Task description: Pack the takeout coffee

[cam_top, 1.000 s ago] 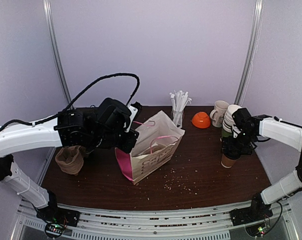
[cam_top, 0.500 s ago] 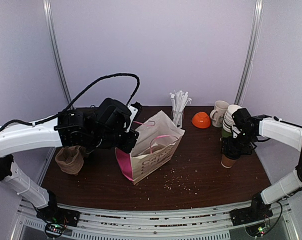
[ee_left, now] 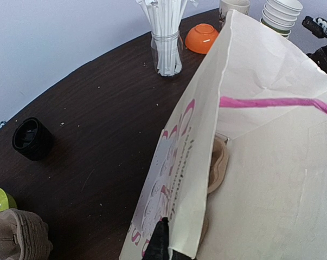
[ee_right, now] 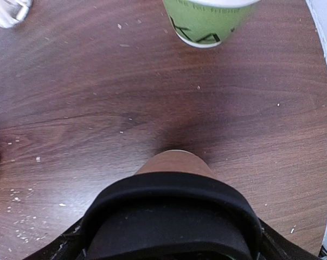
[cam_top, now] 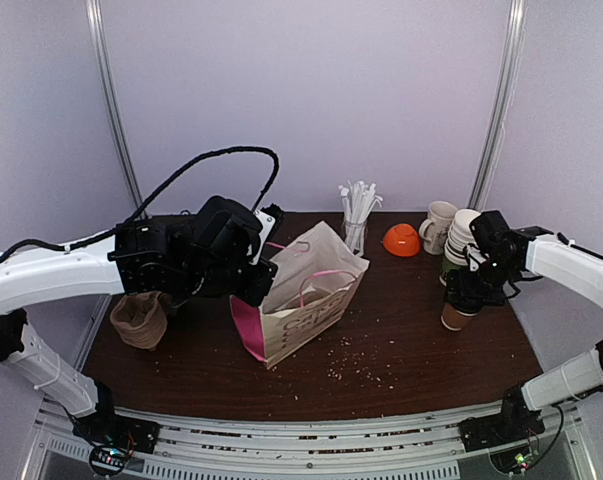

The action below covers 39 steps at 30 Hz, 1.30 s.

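Observation:
The takeout coffee (cam_top: 454, 318), a brown paper cup with a black dome lid, is at the right of the table. My right gripper (cam_top: 469, 290) is shut around its lid from above. In the right wrist view the lid (ee_right: 171, 216) fills the bottom and the brown cup body (ee_right: 174, 162) points down at the table. A white paper bag (cam_top: 306, 300) with pink handles stands open at the centre. My left gripper (cam_top: 253, 280) is shut on the bag's left rim, with one fingertip (ee_left: 162, 241) on the bag's wall (ee_left: 261, 135). A brown cardboard piece (ee_left: 218, 165) lies inside the bag.
A glass of wrapped straws (cam_top: 356, 215), an orange bowl (cam_top: 402, 240), a beige mug (cam_top: 439, 225) and a stack of white-and-green cups (cam_top: 459, 240) stand at the back right. A crumpled brown holder (cam_top: 139, 320) sits far left. A black cylinder (ee_left: 30, 138) stands to the left of the bag.
My right gripper and the coffee cup have barely moved in the top view. The left arm and the bag have not moved.

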Available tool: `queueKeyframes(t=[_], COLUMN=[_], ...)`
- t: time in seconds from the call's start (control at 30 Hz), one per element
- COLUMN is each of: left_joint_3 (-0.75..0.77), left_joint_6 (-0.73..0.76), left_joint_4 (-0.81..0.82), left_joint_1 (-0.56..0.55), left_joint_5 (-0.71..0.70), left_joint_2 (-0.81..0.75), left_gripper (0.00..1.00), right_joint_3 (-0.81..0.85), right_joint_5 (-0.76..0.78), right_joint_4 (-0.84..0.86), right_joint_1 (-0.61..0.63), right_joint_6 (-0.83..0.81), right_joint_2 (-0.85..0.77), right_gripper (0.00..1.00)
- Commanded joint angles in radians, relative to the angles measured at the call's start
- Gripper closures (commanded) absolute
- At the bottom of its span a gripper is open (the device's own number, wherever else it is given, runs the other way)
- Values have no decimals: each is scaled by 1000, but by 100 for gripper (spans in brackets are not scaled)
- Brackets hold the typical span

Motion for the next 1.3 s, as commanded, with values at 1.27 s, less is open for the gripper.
queueKeyframes(t=[1.27], left_joint_3=[-35], left_joint_6=[-30], left_joint_4=[26], left_joint_1=[0], left_joint_5=[42], left_joint_2=[0], left_gripper=[100], right_joint_3=[135], right_joint_5=[-48], right_joint_4=[-13], right_joint_1=[457], right_joint_6=[110], right_joint_2=[129], right_gripper=[0])
